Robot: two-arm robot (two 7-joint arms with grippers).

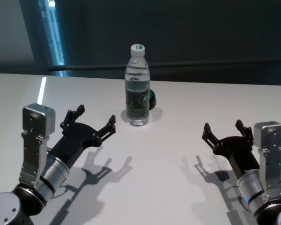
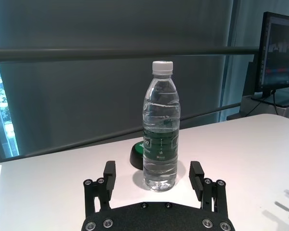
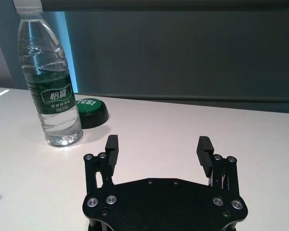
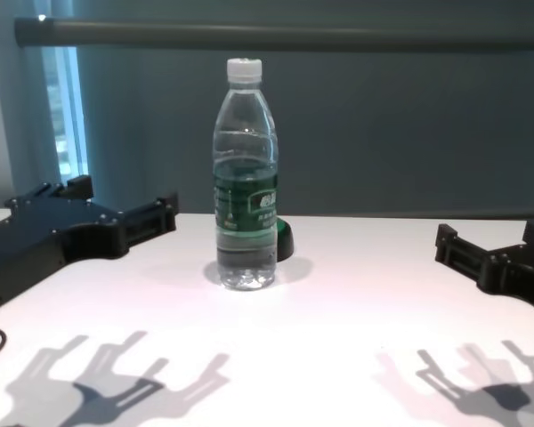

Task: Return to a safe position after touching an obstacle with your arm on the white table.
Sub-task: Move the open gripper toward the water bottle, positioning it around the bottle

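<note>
A tall clear water bottle (image 1: 137, 89) with a white cap and dark green label stands upright near the middle of the white table (image 1: 168, 187). It also shows in the left wrist view (image 2: 161, 130), the right wrist view (image 3: 50, 86) and the chest view (image 4: 246, 178). My left gripper (image 1: 96, 119) is open and empty, hovering left of the bottle and apart from it; its fingertips (image 2: 109, 169) point at the bottle. My right gripper (image 1: 223, 130) is open and empty, well to the bottle's right, seen too in the chest view (image 4: 489, 245).
A small dark green dome-shaped object (image 1: 151, 99) sits on the table just behind the bottle, also in the right wrist view (image 3: 90, 109). A dark rail (image 4: 294, 34) and dark wall run behind the table's far edge. A monitor (image 2: 279, 53) stands off to one side.
</note>
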